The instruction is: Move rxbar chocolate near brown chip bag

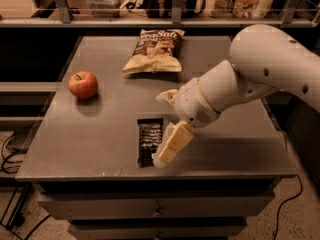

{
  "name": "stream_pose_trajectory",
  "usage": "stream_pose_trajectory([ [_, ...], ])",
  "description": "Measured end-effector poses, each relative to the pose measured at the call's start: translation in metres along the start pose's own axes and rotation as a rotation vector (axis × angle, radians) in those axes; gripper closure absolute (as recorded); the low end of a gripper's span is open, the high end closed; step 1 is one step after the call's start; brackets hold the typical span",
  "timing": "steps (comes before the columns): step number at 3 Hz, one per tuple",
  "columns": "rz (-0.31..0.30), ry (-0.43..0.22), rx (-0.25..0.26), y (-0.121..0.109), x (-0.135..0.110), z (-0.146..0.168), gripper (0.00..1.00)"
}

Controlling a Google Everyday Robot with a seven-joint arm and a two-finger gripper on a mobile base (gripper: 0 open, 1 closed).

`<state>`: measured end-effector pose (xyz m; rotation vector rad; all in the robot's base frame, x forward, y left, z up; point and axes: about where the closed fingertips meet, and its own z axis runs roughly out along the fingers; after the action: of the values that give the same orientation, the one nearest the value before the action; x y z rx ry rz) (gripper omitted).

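Lettering in white, "Sea Salt", tops the crinkled chip bag (154,51), dark brown above and tan below, at the far side of the grey table (100,134). The chocolate bar (148,143), a flat black wrapper with faint white lines too small to read, lies near the front edge, well apart from the bag. The gripper (160,129) hangs at the bar's right side, its cream fingers (175,140) spread wide. A smooth red apple (83,84) sits to the left.

We have one view only. It looks down at a slant from the near side of the table (100,134), fairly close, facing the back shelf (150,20). The gripper (167,129) sits low at centre, with most tabletop beyond it.
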<state>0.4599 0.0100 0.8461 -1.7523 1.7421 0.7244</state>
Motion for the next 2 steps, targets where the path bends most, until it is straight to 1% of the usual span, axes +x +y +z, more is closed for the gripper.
stream_pose_trajectory([
  [1, 0.004, -0.015, -0.022, 0.0001, -0.0016, 0.0145, 0.00],
  [2, 0.017, -0.017, -0.035, 0.0017, 0.0009, 0.0229, 0.00],
])
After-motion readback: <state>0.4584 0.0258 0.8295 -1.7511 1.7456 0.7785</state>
